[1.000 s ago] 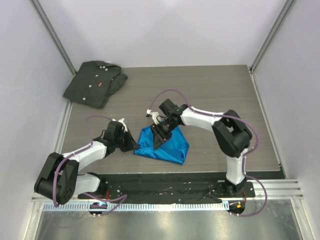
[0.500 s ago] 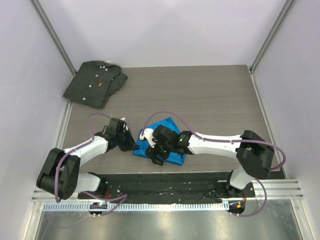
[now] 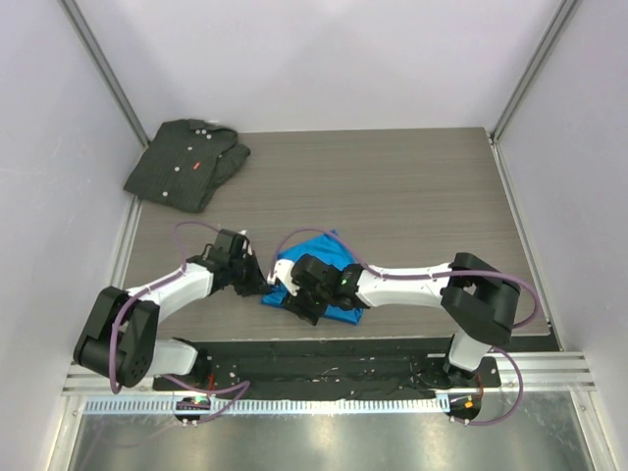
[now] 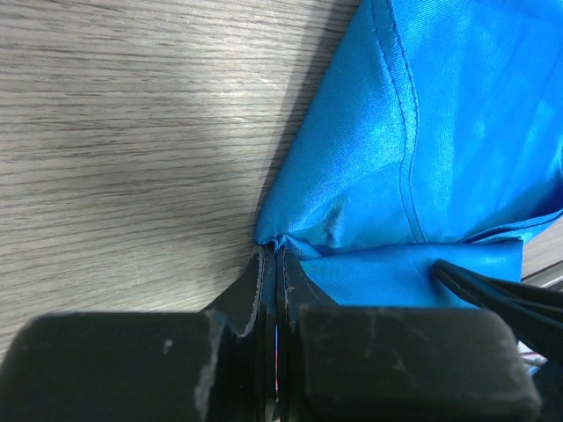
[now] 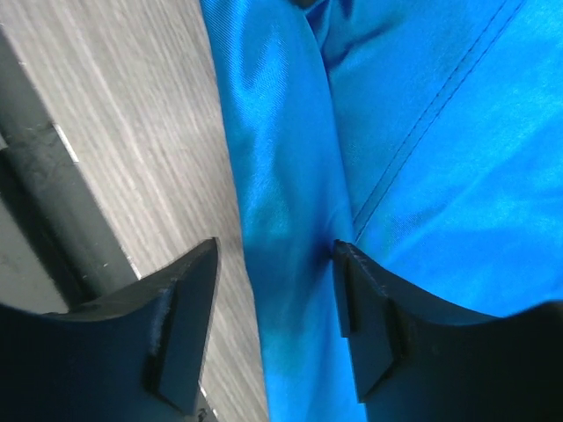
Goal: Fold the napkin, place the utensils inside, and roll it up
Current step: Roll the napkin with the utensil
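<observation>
Noting layout: napkin lies bunched close to the near edge of the desk, a little left of centre; dark shirt sits at the far left corner, well apart. Left gripper has its jaws fully closed on the napkin's left corner, with the cloth puckered into the pinch. Right gripper is spread wide and straddles a raised ridge of cloth on the napkin's near side; one finger hangs over bare wood and nothing is clamped. The knife is not visible in any view; whether it lies under the cloth cannot be told. Risks, as judged: (1) closing the right jaws here may catch only the top layer of the ridge, so the fold drags unevenly or skews. (2) The fabric looks thin and slick, and a pull against the left pinch could slip it free and collapse the fold. (3) The work sits near the desk's near edge, so a pull that way could carry cloth off the wood onto the black base strip. (4) The arms are crowded together and their fingers may collide.
</observation>
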### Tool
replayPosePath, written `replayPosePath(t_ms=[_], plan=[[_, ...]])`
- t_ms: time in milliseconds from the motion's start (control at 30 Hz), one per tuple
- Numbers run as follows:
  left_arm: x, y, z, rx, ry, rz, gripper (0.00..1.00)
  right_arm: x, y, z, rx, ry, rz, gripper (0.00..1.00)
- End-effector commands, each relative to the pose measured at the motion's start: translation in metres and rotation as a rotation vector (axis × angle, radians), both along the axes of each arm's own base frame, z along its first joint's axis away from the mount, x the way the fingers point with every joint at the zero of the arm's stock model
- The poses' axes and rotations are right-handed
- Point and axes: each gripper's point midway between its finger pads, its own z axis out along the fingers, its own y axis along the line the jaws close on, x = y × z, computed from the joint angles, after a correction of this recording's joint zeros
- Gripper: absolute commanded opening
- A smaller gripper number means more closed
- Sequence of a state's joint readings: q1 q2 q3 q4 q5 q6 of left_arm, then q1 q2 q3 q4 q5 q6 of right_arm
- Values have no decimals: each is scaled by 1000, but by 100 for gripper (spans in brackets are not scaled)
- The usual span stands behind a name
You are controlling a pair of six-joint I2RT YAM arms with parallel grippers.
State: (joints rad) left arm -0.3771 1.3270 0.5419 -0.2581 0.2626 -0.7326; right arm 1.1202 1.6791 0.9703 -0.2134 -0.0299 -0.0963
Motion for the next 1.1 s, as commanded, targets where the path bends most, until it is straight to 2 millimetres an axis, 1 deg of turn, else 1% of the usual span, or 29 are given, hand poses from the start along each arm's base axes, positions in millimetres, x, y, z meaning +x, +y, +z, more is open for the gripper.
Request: replayPosePath(t_ms=[0,33,133,167,233,267,300,333,367,400,433,467,500,533,567,600,667,733,767,833,867,933,1000,1067], plan=[[-2,2,-2,19,25,-10,0,10,11,-1,16,-42,4,59],[-2,1,-1,13,23,-15,0,9,11,-6,2,-34,5,55],[0,0,1,9,14,-18,0,9,8,-16,-17,-10,2,50],[0,0,2,8,9,-21,0,8,8,-18,-20,-1,2,43],[0,0,3,4,4,-26,0,6,6,-22,-25,21,2,36],[0,0,3,7,0,-29,0,1,7,-23,-19,46,17,29],[1,1,6,10,-13,-24,0,-1,7,-25,-19,65,23,26],[1,3,6,19,-16,-19,3,-4,6,-27,-21,87,27,24],[3,7,8,37,-30,-4,15,-12,6,-31,-19,130,49,21],[4,9,11,45,-43,3,23,-14,5,-33,-22,151,52,18],[7,11,18,47,-73,14,32,-18,4,-36,-21,178,56,18],[9,12,23,52,-93,22,50,-23,3,-38,-14,218,66,18],[10,19,24,84,-106,41,57,-26,1,-42,-17,247,68,17],[10,23,32,89,-138,54,63,-28,0,-43,-14,266,68,17],[10,27,33,105,-151,67,68,-31,-2,-45,-8,304,68,17],[10,35,34,137,-163,89,70,-33,-1,-45,2,317,70,16],[8,40,42,139,-204,103,72,-34,-5,-47,14,353,60,15],[5,41,46,123,-243,101,72,-38,-3,-46,50,403,69,14],[5,40,49,111,-262,97,71,-36,-4,-45,67,428,52,14],[4,31,55,55,-297,75,70,-38,0,-38,127,493,69,14],[1,29,54,35,-307,65,68,-35,-3,-39,142,529,38,13],[2,20,61,-17,-336,40,65,-36,-2,-37,178,583,42,13],[1,18,60,-34,-342,30,64,-30,-3,-36,200,625,19,13],[1,14,59,-53,-347,14,62,-30,-3,-37,214,675,17,12]])
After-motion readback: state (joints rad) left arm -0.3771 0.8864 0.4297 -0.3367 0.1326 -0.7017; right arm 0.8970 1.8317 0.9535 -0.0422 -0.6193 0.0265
